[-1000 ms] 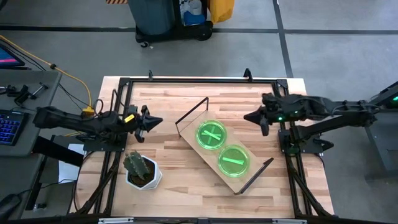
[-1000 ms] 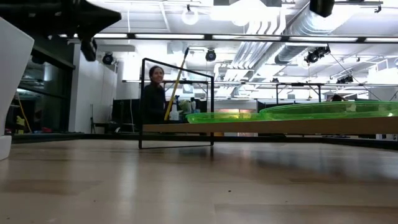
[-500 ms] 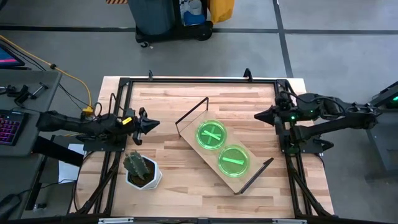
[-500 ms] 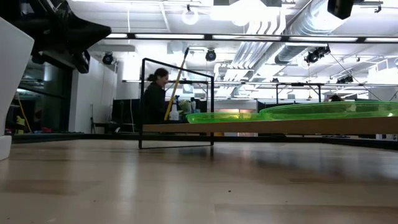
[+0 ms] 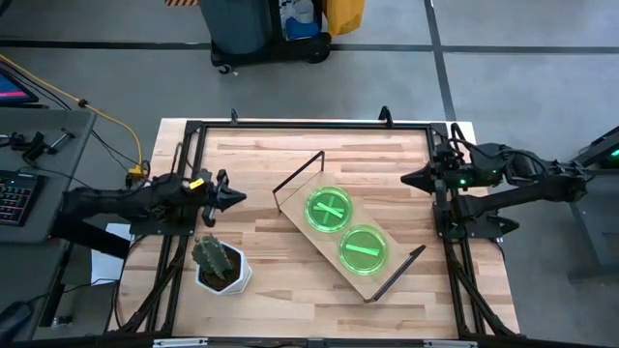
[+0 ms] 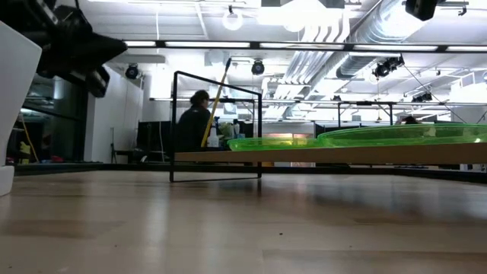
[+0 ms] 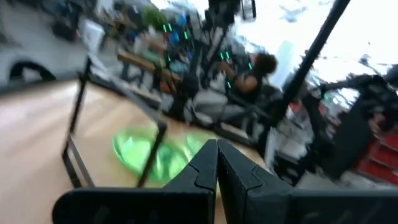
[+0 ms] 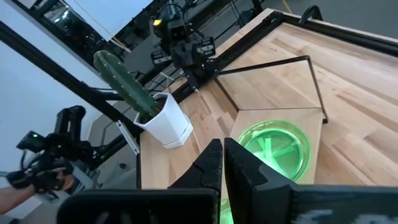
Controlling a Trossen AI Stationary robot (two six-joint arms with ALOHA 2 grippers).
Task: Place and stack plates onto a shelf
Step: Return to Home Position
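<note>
**Both stacks sitting on the shelf, both arms at the table's sides**

We are looking down on a butcher-block table (image 5: 290, 155). Right of its middle the shelf (image 6: 327, 156) is lying on a slant, one black wire end pointing toward ten o'clock and the other toward four o'clock.

At nine o'clock the left gripper (image 5: 237, 196) is hovering just inside the table's edge, pointing toward three o'clock, with its fingers pressed together and holding nothing. At about two o'clock the right gripper (image 5: 406, 179) is hovering near the opposite edge, pointing back toward nine o'clock, and it too is closed and empty. Both are hanging well apart from the shelf.

At seven o'clock a cactus (image 5: 221, 266) is standing upright in its white pot.

The plates are resting on the shelf in two green rounds, just beside each other. The ten o'clock round (image 5: 329, 209) is showing crossed lighter bars; the four o'clock round (image 5: 363, 249) is showing one bar. We cannot tell how many plates each holds.

In the low view a person (image 6: 196, 122) is standing in the room beyond the table.
</note>
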